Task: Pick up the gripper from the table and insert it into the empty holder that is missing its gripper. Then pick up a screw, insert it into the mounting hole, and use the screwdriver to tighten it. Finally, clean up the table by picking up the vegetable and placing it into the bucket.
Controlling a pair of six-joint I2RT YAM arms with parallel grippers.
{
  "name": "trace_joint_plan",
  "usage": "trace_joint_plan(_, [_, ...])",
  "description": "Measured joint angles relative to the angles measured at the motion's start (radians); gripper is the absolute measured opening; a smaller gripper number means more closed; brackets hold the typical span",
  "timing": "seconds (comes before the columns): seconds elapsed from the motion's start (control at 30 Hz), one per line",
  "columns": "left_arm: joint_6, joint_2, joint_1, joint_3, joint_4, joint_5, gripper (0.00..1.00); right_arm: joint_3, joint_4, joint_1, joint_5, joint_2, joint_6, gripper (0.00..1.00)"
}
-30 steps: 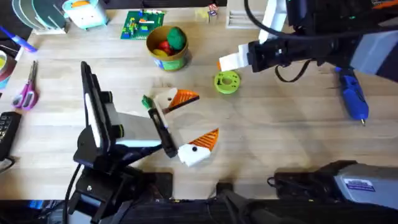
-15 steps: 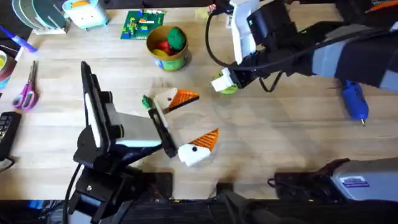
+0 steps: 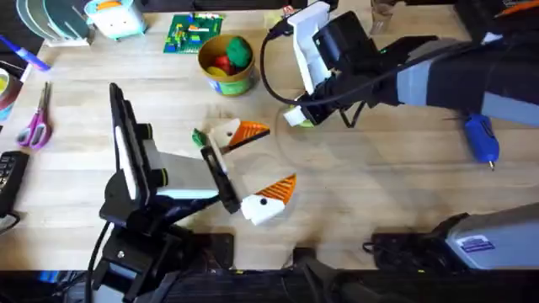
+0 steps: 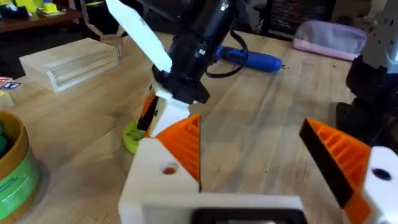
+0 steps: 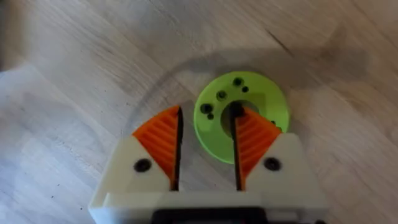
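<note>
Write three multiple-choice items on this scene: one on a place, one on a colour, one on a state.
1. Where is the right tool?
A. Over the bucket
B. Over the lime-green disc
C. Over the scissors

2. What colour is the screwdriver lying on the table?
A. Red
B. White
C. Blue

3. How does the left tool stand?
A. Open
B. Shut on the screwdriver
C. Shut on the disc

Answers:
1 B: the right wrist view shows the right tool directly above the lime-green disc, its fingers apart across the disc's rim.
2 C: the screwdriver on the right side of the table is bright blue.
3 A: the left wrist view shows the left tool with a wide gap between its fingers.
</note>
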Motion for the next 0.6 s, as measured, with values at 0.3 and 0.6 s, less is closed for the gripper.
trace_joint_plan(0.3, [0.0,0.0,0.0,0.0,0.0,0.0,0.992,0.0,0.023,0.003,0.005,0.016,-0.003,0.341])
trace_joint_plan(0.6, [0.0,0.0,0.0,0.0,0.0,0.0,0.992,0.001,0.026,0.011,0.011,0.033,-0.007,0.2])
